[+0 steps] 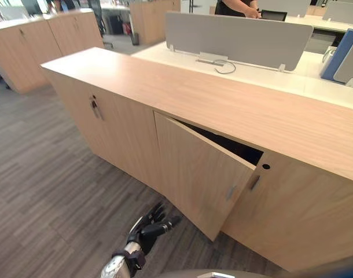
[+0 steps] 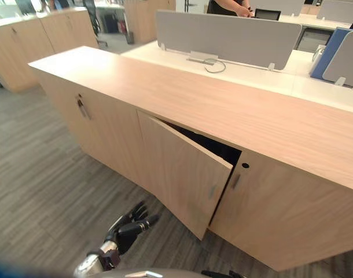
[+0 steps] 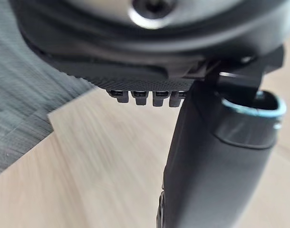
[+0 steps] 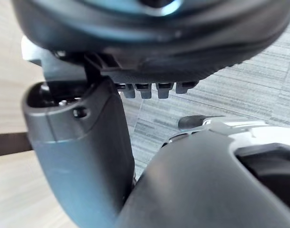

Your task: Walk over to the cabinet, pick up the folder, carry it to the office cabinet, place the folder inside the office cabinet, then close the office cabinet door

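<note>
Left hand [image 1: 146, 230] low at the near edge, over grey carpet floor [image 1: 43, 191]; fingers relaxed, loosely spread, holding nothing. Long wood office cabinet [image 1: 223, 110] straight ahead, close. Middle door [image 1: 194, 174] ajar, swung partway out, dark gap [image 1: 234, 147] along its top edge. Small door handle [image 1: 230, 192] near the free edge, untouched. Right hand [image 4: 78, 142] seen in its wrist view, fingers straight, empty. Folder in neither hand; judged already inside behind the ajar door, though too dark to confirm. Walk, carry and placing likely done; closing the door left.
</note>
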{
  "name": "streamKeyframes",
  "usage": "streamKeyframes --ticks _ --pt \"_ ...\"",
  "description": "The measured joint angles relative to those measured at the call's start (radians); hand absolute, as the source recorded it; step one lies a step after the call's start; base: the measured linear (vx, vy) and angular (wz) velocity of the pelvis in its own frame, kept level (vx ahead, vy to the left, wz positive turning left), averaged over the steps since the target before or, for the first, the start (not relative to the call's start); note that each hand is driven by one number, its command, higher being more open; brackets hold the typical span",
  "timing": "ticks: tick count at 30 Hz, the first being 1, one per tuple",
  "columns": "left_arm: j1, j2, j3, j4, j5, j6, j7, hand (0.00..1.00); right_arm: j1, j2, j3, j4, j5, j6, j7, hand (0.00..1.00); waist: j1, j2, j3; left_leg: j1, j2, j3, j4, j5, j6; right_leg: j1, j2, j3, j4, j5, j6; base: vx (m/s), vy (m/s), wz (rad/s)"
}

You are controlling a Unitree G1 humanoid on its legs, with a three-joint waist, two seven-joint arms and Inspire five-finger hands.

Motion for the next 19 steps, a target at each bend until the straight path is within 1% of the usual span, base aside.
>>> streamKeyframes --ticks 1,2,3,4,5,6,7,8,9,10,11,12,13,14,15,16,17,19 --pt "0.009 -0.027 0.064 0.054 -0.025 -0.010 0.045 1.00 -0.005 0.003 -0.006 -0.002 0.016 0.000 -0.021 1.00 0.004 0.001 0.024 -0.041 0.045 0.001 0.119 -0.056 -0.002 0.000 0.021 0.018 0.001 -0.001 -0.005 -0.01 -0.087 -0.35" --pt "0.009 -0.024 0.118 0.100 -0.020 -0.020 0.089 1.00 -0.004 0.008 -0.030 -0.007 0.031 0.001 -0.043 1.00 0.008 0.012 0.034 -0.072 0.082 -0.001 0.205 -0.094 -0.003 -0.001 0.043 0.037 0.003 -0.004 -0.009 0.00 -0.062 -0.45" --pt "0.012 -0.026 0.146 0.120 -0.015 -0.020 0.107 1.00 -0.002 0.014 -0.030 -0.014 0.030 0.003 -0.051 1.00 0.012 0.016 0.038 -0.079 0.095 -0.004 0.237 -0.101 0.004 -0.003 0.049 0.052 0.009 -0.005 -0.012 0.02 -0.030 -0.65" --pt "0.022 -0.038 0.203 0.160 -0.012 -0.025 0.135 1.00 0.003 0.010 -0.016 -0.026 0.030 0.003 -0.066 1.00 0.026 0.023 0.050 -0.092 0.103 -0.038 0.298 -0.103 0.006 -0.013 0.052 0.092 0.033 -0.017 -0.025 0.03 -0.014 -0.91" --pt "0.043 -0.052 0.251 0.189 0.004 -0.026 0.154 1.00 0.001 -0.001 0.022 -0.044 0.030 0.003 -0.074 1.00 0.039 0.027 0.057 -0.128 0.106 -0.108 0.386 -0.105 0.006 -0.034 0.054 0.135 0.068 -0.028 -0.030 0.03 -0.006 -1.00" --pt "0.050 -0.065 0.268 0.201 0.020 -0.027 0.166 1.00 0.000 -0.008 0.048 -0.057 0.030 0.003 -0.078 1.00 0.042 0.031 0.064 -0.153 0.101 -0.159 0.423 -0.109 0.005 -0.044 0.055 0.159 0.084 -0.033 -0.031 0.02 0.038 -1.13" --pt "0.072 -0.092 0.300 0.229 0.047 -0.025 0.185 1.00 -0.010 -0.029 0.099 -0.066 0.029 0.003 -0.086 1.00 0.051 0.048 0.069 -0.156 0.066 -0.277 0.414 -0.150 -0.027 -0.066 0.055 0.207 0.112 -0.038 -0.028 0.02 0.142 -1.16" --pt "0.083 -0.121 0.344 0.250 0.054 -0.024 0.195 1.00 -0.020 -0.050 0.145 -0.066 0.028 0.007 -0.092 1.00 0.065 0.066 0.065 -0.154 0.031 -0.384 0.349 -0.155 -0.041 -0.096 0.061 0.243 0.132 -0.041 -0.020 0.02 0.137 -1.05" --pt "0.087 -0.131 0.356 0.255 0.061 -0.024 0.203 1.00 -0.021 -0.061 0.168 -0.067 0.029 0.008 -0.094 1.00 0.068 0.078 0.060 -0.148 0.023 -0.423 0.291 -0.149 -0.045 -0.111 0.067 0.253 0.142 -0.046 -0.012 0.01 0.186 -0.68" --pt "0.084 -0.140 0.385 0.270 0.097 -0.026 0.212 1.00 -0.029 -0.065 0.203 -0.065 0.030 0.010 -0.100 1.00 0.072 0.079 0.054 -0.128 0.016 -0.430 0.244 -0.146 -0.038 -0.124 0.065 0.265 0.153 -0.053 -0.001 0.02 0.107 -0.26" --pt "0.084 -0.134 0.396 0.270 0.123 -0.029 0.216 1.00 -0.035 -0.062 0.221 -0.063 0.029 0.013 -0.100 1.00 0.072 0.066 0.048 -0.122 0.008 -0.421 0.226 -0.142 -0.032 -0.124 0.055 0.268 0.146 -0.051 0.001 0.04 0.172 -0.24" --pt "0.080 -0.127 0.425 0.273 0.214 -0.035 0.229 1.00 -0.041 -0.060 0.257 -0.060 0.029 0.015 -0.101 1.00 0.072 0.051 0.036 -0.112 -0.005 -0.404 0.201 -0.137 -0.027 -0.123 0.040 0.277 0.134 -0.042 0.016 0.08 0.135 -0.20" --pt "0.077 -0.119 0.446 0.273 0.301 -0.038 0.239 1.00 -0.044 -0.056 0.282 -0.055 0.029 0.017 -0.103 1.00 0.078 0.037 0.020 -0.098 -0.018 -0.388 0.163 -0.121 -0.019 -0.122 0.023 0.284 0.128 -0.041 0.018 0.09 0.133 -0.21" --pt "0.074 -0.115 0.452 0.273 0.340 -0.038 0.246 1.00 -0.045 -0.052 0.287 -0.054 0.031 0.019 -0.104 1.00 0.081 0.030 0.011 -0.084 -0.026 -0.383 0.136 -0.111 -0.017 -0.122 0.015 0.287 0.124 -0.041 0.018 0.13 0.087 -0.15" --pt "0.069 -0.105 0.457 0.273 0.419 -0.038 0.263 1.00 -0.046 -0.042 0.288 -0.054 0.032 0.019 -0.111 1.00 0.081 0.023 -0.009 -0.055 -0.041 -0.378 0.081 -0.089 -0.012 -0.118 0.000 0.288 0.108 -0.038 0.022 0.16 0.052 -0.14" --pt "0.061 -0.101 0.457 0.274 0.478 -0.036 0.274 1.00 -0.052 -0.033 0.287 -0.055 0.041 0.016 -0.117 1.00 0.081 0.023 -0.016 -0.022 -0.049 -0.364 0.038 -0.073 -0.009 -0.100 -0.010 0.288 0.090 -0.036 0.026 0.16 0.041 -0.14" --pt "0.053 -0.101 0.456 0.274 0.503 -0.035 0.279 1.00 -0.054 -0.028 0.288 -0.055 0.051 0.014 -0.119 1.00 0.081 0.022 -0.017 -0.001 -0.050 -0.360 0.023 -0.069 -0.009 -0.087 -0.012 0.288 0.083 -0.034 0.028 0.14 0.031 -0.15" --pt "0.027 -0.102 0.424 0.274 0.563 -0.031 0.301 1.00 -0.055 0.002 0.308 -0.059 0.077 0.004 -0.126 1.00 0.082 0.037 -0.028 0.032 -0.050 -0.357 0.002 -0.069 -0.010 -0.056 -0.012 0.285 0.060 -0.031 0.031 0.09 0.016 -0.07"
